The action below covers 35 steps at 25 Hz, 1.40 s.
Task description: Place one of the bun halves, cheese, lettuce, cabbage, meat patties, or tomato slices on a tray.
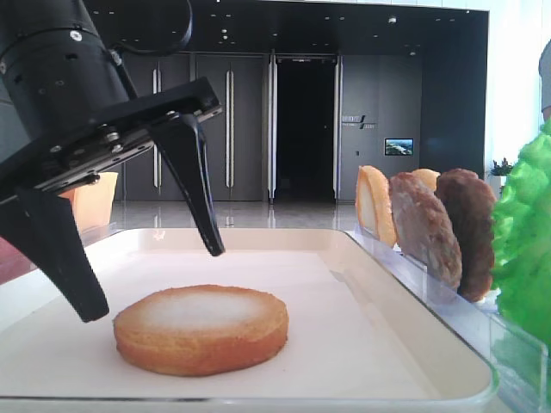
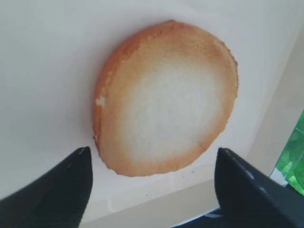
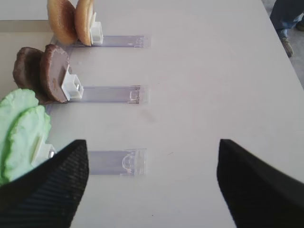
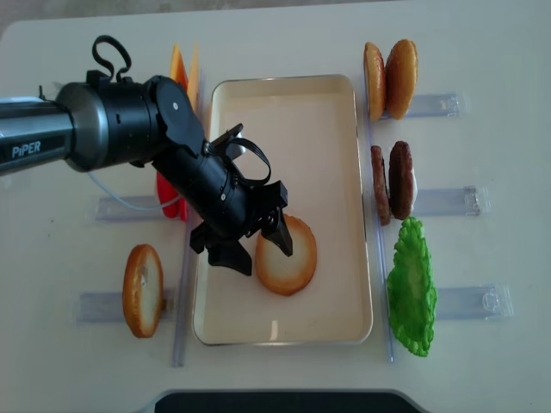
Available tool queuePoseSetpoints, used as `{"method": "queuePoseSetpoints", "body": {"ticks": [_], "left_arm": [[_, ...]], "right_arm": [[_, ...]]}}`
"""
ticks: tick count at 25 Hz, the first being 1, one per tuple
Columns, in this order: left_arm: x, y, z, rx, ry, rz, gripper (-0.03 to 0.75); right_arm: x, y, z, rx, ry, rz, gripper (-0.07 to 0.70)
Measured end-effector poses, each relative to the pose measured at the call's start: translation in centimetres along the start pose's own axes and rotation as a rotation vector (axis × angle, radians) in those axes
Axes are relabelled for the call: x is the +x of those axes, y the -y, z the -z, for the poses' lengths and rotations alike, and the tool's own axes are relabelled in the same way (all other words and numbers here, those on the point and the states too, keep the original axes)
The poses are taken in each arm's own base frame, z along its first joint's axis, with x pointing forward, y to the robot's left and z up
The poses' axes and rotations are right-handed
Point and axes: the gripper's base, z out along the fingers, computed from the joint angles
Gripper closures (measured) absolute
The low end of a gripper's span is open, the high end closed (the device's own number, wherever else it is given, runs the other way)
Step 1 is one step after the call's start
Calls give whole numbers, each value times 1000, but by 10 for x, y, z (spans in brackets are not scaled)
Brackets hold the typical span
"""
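Observation:
One bun half (image 4: 291,258) lies flat on the cream tray (image 4: 284,129) with its pale cut face up, also seen in the left wrist view (image 2: 166,97) and in the low side view (image 1: 200,329). My left gripper (image 4: 265,260) hangs open just over the bun's left edge. Its black fingers (image 1: 194,185) are spread wide and hold nothing. My right gripper (image 3: 152,142) is open over bare table beside the lettuce (image 3: 21,128). The meat patties (image 4: 392,181) and two more bun halves (image 4: 392,79) stand upright in racks right of the tray.
Left of the tray stand orange cheese slices (image 4: 182,69), two red tomato slices (image 4: 168,200) and another bun half (image 4: 142,290) on a clear rack. Clear plastic racks (image 3: 116,161) stretch across the table on the right. The tray's raised rim (image 1: 413,301) borders the patties' rack.

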Motion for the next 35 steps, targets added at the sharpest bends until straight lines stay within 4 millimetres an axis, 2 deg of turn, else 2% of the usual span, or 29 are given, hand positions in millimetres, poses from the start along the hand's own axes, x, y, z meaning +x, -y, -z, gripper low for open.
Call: {"method": "queuePoseSetpoints", "body": {"ticks": [5,11,15,19,22,24,27,31,35], "left_arm": [[-1,10,9,9,-52,-77,108],[-14,36,36,23,-40,-212,108],[-26,47,64,-103,5,-256,108],[-42,54,102,-258,115,-268,108],[-54,59,127,-260,207,-253,108],[-63,58,142,-250,258,-240,108],[-74,45,158,-254,298,-203,108],[-83,28,167,-271,313,-182,108],[-85,24,169,-315,321,-212,108]], "right_arm": [[0,0,0,0,0,0,100],[0,0,0,0,0,0,100],[0,0,0,0,0,0,100],[0,0,0,0,0,0,100],[0,0,0,0,0,0,100],[0,0,0,0,0,0,100],[0,0,0,0,0,0,100],[0,0,0,0,0,0,100],[0,0,0,0,0,0,100]]}}
